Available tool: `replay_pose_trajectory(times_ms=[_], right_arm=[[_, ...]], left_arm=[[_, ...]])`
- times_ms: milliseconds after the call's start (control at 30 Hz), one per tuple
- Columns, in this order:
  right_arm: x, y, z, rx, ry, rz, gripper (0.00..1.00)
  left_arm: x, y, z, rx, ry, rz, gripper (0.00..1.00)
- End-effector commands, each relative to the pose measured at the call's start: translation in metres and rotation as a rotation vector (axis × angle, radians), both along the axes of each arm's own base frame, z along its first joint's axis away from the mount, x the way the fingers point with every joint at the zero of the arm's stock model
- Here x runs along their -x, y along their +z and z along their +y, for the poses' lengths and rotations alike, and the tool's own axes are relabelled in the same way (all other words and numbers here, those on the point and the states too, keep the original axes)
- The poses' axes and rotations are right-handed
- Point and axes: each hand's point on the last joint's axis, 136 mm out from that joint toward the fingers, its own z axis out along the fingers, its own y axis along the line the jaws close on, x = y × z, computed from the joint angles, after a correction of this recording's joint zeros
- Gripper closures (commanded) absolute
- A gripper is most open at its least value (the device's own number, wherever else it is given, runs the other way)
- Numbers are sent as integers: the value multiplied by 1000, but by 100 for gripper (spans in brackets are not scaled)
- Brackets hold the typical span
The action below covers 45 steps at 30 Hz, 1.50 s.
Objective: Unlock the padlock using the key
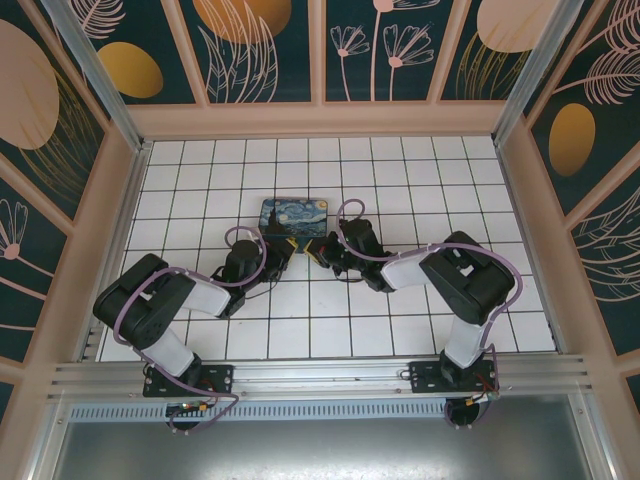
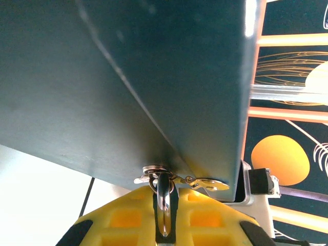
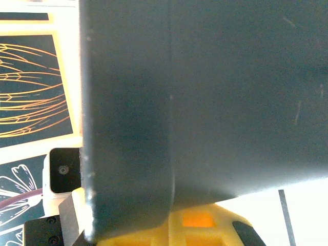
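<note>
Your right claw [image 3: 171,228] is shut in front of the painted box, a smooth, matte blue-grey slab with rounded edges. Your left claw [image 2: 164,218] is pinched closed on the key [image 2: 163,202], a thin shiny metal loop touching the painted box's edge. One ring [image 2: 152,169] and a second flat key [image 2: 207,183] hang beside it. Both claws meet mid-bench, just in front of one painted box [image 1: 295,218]. The bench [image 1: 400,320] is white square tile with dark grout. Teal wall panels [image 1: 250,40] carry gold and cream plant designs.
</note>
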Motion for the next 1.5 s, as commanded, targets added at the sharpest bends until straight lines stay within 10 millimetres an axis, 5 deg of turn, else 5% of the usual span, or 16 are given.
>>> replay_pose_trajectory(times_ms=[0,333,1100,1467], right_arm=[[-4,24,9,-45,10,-50,100],[10,6,-12,42,-6,-18,100],[-6,23,6,0,5,-49,100],[-10,17,4,-25,-19,-70,100]], left_arm=[[-4,14,-4,20,-10,-48,100],[-4,13,-3,17,-6,-48,100],[-3,13,-3,16,-11,-48,100],[0,30,-10,97,-33,-52,100]])
